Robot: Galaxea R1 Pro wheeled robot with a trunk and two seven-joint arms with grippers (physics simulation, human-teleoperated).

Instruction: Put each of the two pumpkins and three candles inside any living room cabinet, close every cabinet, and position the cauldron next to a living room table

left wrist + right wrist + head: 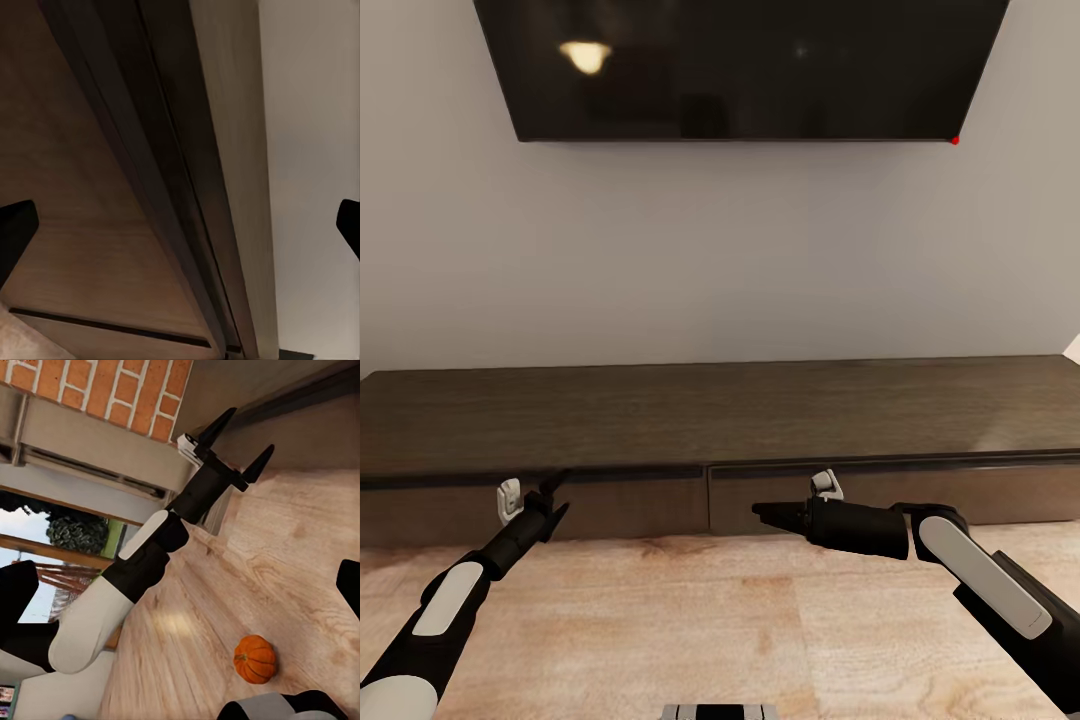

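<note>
A pumpkin lies on the wood floor before the cabinet. Left end effector, fingers apart, reaches its left drawer front; right end effector, fingers also apart, hovers nearby. Next, likely pull that drawer open.

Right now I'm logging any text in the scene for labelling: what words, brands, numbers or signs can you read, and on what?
No readable text anywhere.
Television: blank dark screen, no brand visible, just a small red light at its corner.
Cabinet: plain dark wood top and drawer fronts, no labels.
Pumpkin on the floor: no markings.
Left pincer and right pincer: no visible lettering.
</note>
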